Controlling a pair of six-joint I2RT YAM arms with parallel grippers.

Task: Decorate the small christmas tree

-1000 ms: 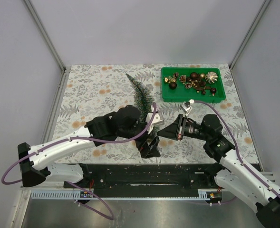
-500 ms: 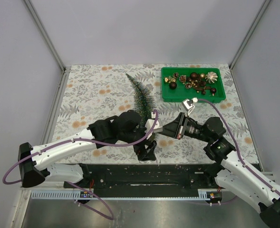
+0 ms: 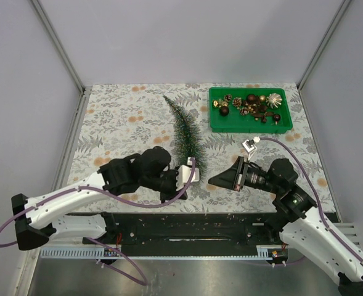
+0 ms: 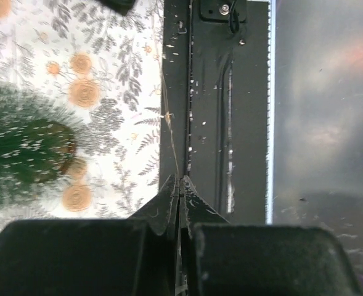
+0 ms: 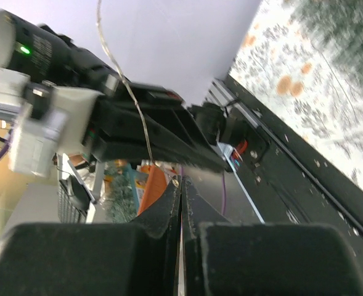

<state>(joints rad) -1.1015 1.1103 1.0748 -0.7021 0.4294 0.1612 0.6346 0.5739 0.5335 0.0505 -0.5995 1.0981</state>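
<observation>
two pairs of fingers are pressed tight together, each pinching a thin wire. the left gripper hangs over the table's near edge by the black rail, and the right gripper points toward it, the wire rising from its tips. the small christmas tree is on the flowered cloth beyond both grippers, tip toward the far left, wide end beside the left wrist. a green tray of ornaments sits at the far right.
</observation>
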